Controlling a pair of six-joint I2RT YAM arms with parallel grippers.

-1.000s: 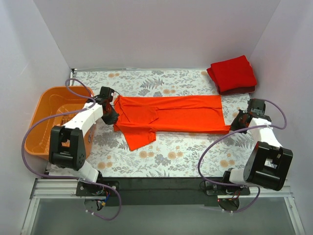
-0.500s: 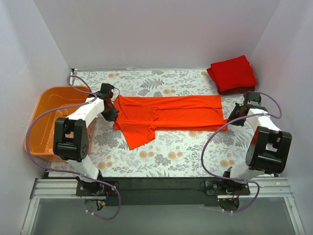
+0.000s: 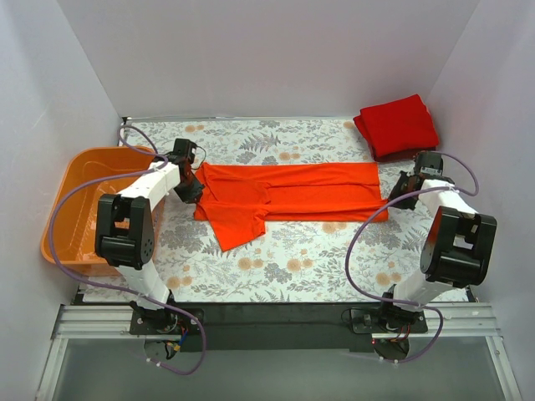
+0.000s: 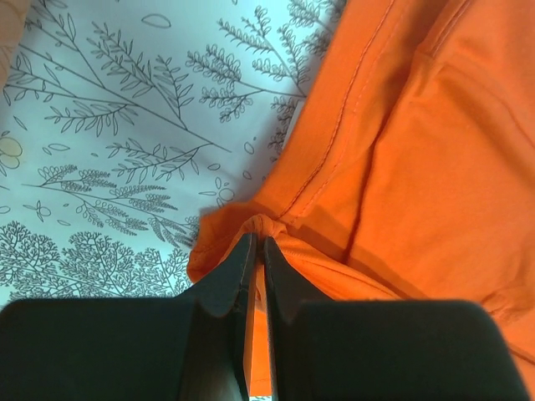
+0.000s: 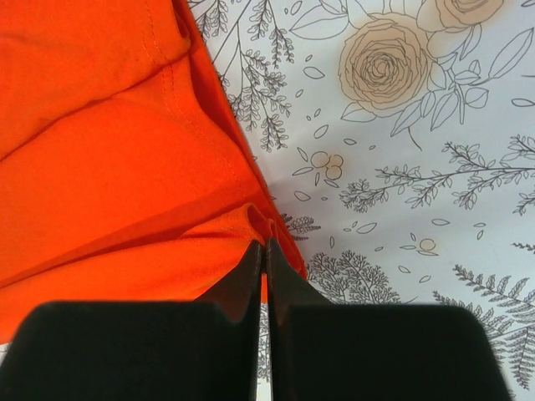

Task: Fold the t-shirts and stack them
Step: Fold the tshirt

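The slim left fingers and right fingers are matte black. Between them, the bright orange-red soft cloth t-shirt is plain, with matching stitching. Under them the flat white desk shows dark line-drawn ferns and tan roses. Beyond the right fingers lies the deeper red folded cloth t-shirt, and beside the left fingers the rigid orange plastic basket.

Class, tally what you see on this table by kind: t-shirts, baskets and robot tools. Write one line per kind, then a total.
T-shirts: 3 (orange-red t-shirt spread out, red t-shirt and dark maroon t-shirt folded)
Baskets: 1 (orange basket)
Tools: 2 (left tool, right tool, each pinching the orange-red t-shirt)
Total: 6
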